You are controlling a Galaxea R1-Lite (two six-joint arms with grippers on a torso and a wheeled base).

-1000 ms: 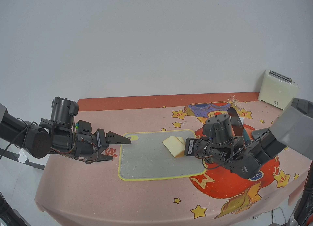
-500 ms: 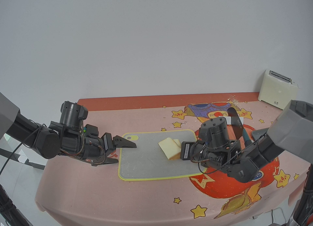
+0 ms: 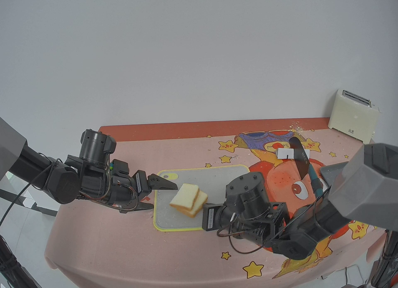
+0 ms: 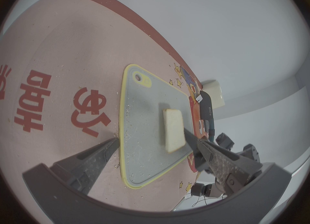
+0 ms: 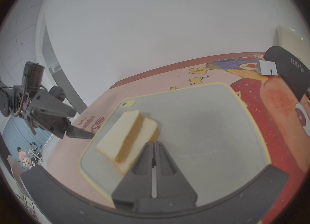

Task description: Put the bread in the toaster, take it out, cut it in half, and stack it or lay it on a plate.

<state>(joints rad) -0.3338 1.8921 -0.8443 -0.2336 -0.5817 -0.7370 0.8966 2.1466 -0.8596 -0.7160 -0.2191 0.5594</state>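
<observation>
Right gripper [image 5: 154,144] has slid bread stack [image 3: 188,199] leftward across cutting board [image 3: 224,176]; jaws pressed together, tips against stack. Left gripper [image 3: 163,195] jaws spread at board's left edge. Keep push low, slow, so halves stay aligned

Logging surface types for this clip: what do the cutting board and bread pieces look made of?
The cutting board: probably plastic, matte grey face with a yellow rim and hanging hole, crumb-dusted. The bread pieces: soft white sandwich bread, pale faces with a tan crust edge; whether toasted is unclear.
</observation>
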